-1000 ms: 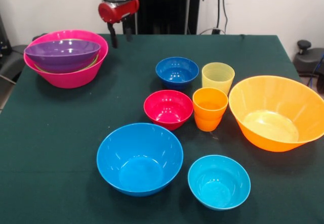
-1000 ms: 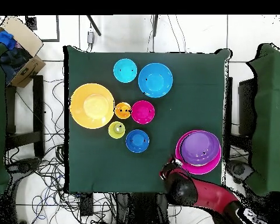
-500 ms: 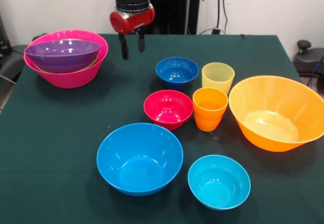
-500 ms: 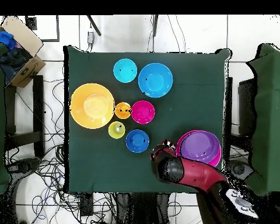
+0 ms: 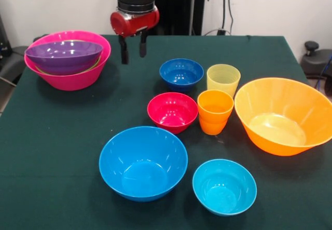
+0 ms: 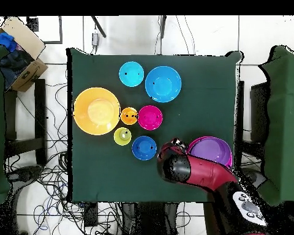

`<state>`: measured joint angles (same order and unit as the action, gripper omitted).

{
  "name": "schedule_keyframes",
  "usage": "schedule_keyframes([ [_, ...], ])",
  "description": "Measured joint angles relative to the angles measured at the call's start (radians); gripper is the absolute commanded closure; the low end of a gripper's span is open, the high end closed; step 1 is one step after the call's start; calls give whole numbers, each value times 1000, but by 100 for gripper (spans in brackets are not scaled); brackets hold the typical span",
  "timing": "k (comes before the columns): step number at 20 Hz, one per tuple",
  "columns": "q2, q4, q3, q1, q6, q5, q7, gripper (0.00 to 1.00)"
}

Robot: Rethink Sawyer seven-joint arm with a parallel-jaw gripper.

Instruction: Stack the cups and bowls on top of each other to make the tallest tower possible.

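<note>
Gripper (image 5: 133,48), fingers parted and empty, hangs at upper centre, between the pink-based tower (image 5: 67,58) at upper left and the dark blue bowl (image 5: 181,73). Remaining bowls and cups stand separately at centre and right

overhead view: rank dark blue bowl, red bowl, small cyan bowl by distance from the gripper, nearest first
Gripper as reference:
1. Dark blue bowl, directly beside it, toward the picture's left.
2. Red bowl, farther up the picture.
3. Small cyan bowl, near the table's top edge.

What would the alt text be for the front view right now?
A red and black robot gripper, fingers open and empty, hangs above a green table between a pink bowl holding a purple bowl and a dark blue bowl. Six more bowls and cups stand unstacked nearer the camera.
</note>
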<state>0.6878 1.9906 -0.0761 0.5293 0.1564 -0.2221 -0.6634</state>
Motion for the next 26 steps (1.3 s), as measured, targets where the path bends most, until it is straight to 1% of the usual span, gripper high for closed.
schedule_keyframes([
  [6, 5, -23, 14, -7, 0, 21, 0, 0],
  [11, -5, -64, 39, -48, 3, 57, -3, 0],
  [13, -12, -90, 51, -78, 13, 80, -9, 0],
  [15, -16, -104, 54, -89, 24, 92, -13, 0],
  [16, -21, -119, 55, -100, 41, 107, -20, 0],
  [21, -33, -160, 73, -135, 97, 132, -41, 0],
  [22, -42, -187, 89, -160, 131, 142, -47, 0],
  [24, -48, -205, 99, -178, 153, 149, -50, 0],
  [26, -59, -238, 119, -210, 195, 156, -59, 0],
])
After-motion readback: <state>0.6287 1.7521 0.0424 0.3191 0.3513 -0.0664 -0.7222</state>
